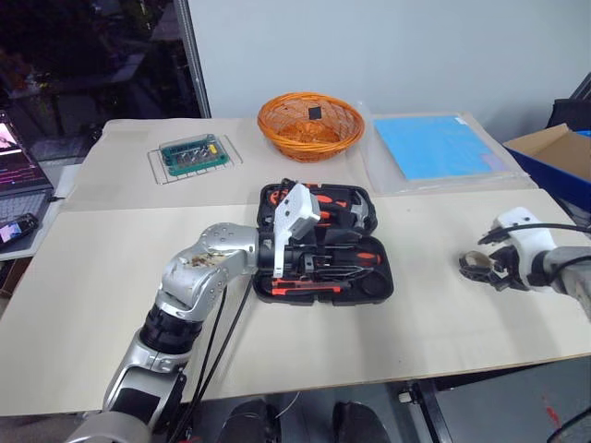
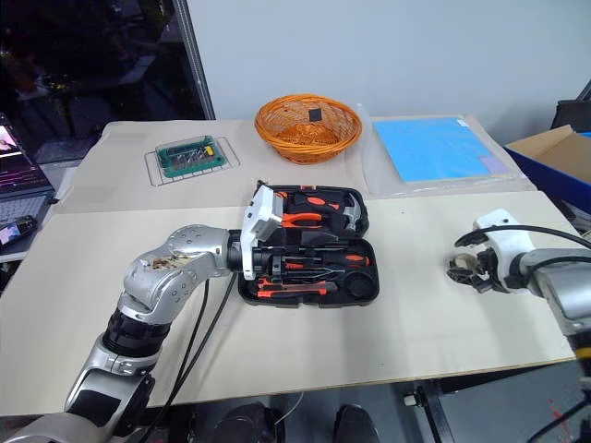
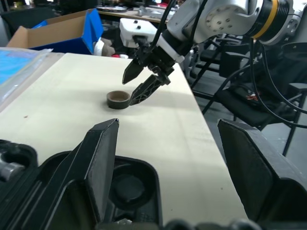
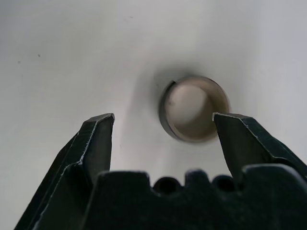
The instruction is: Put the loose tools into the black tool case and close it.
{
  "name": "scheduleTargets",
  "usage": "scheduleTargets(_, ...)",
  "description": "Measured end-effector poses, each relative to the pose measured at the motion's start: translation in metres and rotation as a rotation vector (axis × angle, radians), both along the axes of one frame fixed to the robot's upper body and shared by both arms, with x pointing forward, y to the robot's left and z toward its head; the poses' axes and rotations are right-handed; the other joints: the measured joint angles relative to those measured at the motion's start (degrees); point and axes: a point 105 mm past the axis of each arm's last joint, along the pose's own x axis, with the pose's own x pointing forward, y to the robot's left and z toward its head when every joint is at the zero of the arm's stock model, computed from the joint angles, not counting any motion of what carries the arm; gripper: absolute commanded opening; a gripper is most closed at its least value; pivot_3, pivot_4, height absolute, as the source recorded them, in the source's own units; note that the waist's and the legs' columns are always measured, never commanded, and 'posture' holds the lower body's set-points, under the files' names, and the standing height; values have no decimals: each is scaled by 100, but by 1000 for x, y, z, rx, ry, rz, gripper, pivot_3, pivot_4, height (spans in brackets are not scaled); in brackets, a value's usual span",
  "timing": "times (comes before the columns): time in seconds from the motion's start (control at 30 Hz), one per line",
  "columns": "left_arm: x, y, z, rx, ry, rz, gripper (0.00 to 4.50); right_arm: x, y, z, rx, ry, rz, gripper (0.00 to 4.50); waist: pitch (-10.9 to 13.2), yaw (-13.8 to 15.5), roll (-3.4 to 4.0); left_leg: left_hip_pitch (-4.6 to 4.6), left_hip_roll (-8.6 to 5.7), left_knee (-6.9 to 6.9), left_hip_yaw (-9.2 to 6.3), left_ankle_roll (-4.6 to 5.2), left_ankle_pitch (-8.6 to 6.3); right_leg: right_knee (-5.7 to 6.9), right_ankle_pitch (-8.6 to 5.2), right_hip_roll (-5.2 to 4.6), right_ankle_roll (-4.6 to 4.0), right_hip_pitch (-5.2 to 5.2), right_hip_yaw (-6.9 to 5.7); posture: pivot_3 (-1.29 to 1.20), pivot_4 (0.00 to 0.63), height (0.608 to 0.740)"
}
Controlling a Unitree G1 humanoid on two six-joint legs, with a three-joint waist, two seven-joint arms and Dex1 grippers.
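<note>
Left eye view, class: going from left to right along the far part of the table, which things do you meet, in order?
Clear box with green tray of bits → woven orange wicker basket → flat blue sheet in clear plastic sleeve.

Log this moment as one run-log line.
case: open, tools inside | left gripper: open over case | right gripper: open above tape roll | lid: not closed

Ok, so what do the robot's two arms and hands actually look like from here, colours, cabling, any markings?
Both arms are silver-grey metal with rounded joint housings, black bands and white wrist housings. Loose black cables run along each. The left hand and right hand both have two black, wedge-shaped fingers tapering to points. The right arm carries a yellow ring at one joint. No readable markings show.
</note>
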Motion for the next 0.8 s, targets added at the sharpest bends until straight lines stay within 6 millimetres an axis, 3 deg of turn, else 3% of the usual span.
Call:
scheduleTargets(0.27,2,5,-3,11,-1,36,3572,4,-8,-19,-35,69,33,67,2,10,3,0,1,-3,2,-9,5,2,-1,-1,1,1,-5,0,150,740)
scheduleTargets(0.4,1,8,-5,13,1,43,3572,3,-7,-17,-29,71,54,67,2,-1,5,4,3,-7,2,-18,10,5,0,0,1,1,-5,0,150,740)
scheduleTargets(0.47,-1,12,-9,17,13,49,3572,-1,2,-7,-13,55,102,67,11,-2,21,6,4,-10,1,-19,10,7,0,-1,0,-1,-5,0,150,740)
scheduleTargets(0.53,-2,19,-12,15,26,51,3572,-7,18,8,25,33,167,67,17,-1,30,5,5,-14,1,-22,12,8,0,0,-1,-6,-5,0,150,740)
scheduleTargets(0.6,-5,34,-18,23,41,68,3572,-22,58,31,99,20,327,67,25,-57,44,15,13,-22,0,-30,16,9,-1,1,-9,-2,-4,0,150,740)
scheduleTargets(0.7,-11,53,-26,56,41,88,3572,-40,108,49,108,28,524,67,28,-97,47,15,14,-22,-5,-35,18,11,1,2,-15,-6,-6,0,150,740)
scheduleTargets(0.8,-16,75,-32,74,91,107,3572,-50,152,56,82,52,687,67,34,-126,46,15,15,-24,-14,-52,7,10,3,1,-23,-11,-13,0,150,740)
